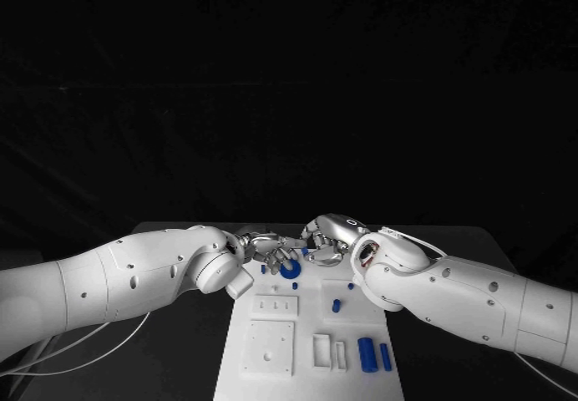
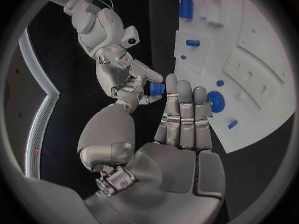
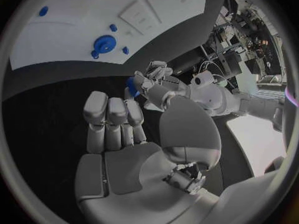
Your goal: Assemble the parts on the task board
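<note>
At the far end of the black table (image 1: 463,238), just beyond the end of the white rectangular task board (image 1: 271,376), the two silver hands met fingertip to fingertip. The left hand (image 1: 267,244) reached in from the left and the right hand (image 1: 327,238) from the right, both off the board's surface.

Between them was a small blue cylindrical part (image 2: 157,88), touched by fingertips of both hands. The long fingers of each hand lay bent and pressed together, with the thumb standing apart. I could not tell which hand actually bore the part, or whether both pinched it.

It looked to me like a handover, or a regrip, of one part before it was seated. The next move would call for one hand to take a firm pinch, the other to let go cleanly, and the part to be carried toward its place on the board. A slack pinch could drop it onto the table.

A blue toothed gear (image 1: 289,267) lay on the board's far end, just near of the hands. Two upright-lying blue cylinders (image 1: 366,349) rested at the near right.

The head view gave the whole board's layout, but the fingers crowded the part there. The wrist views showed the part plainly (image 3: 132,84), each from behind its own palm.
</note>
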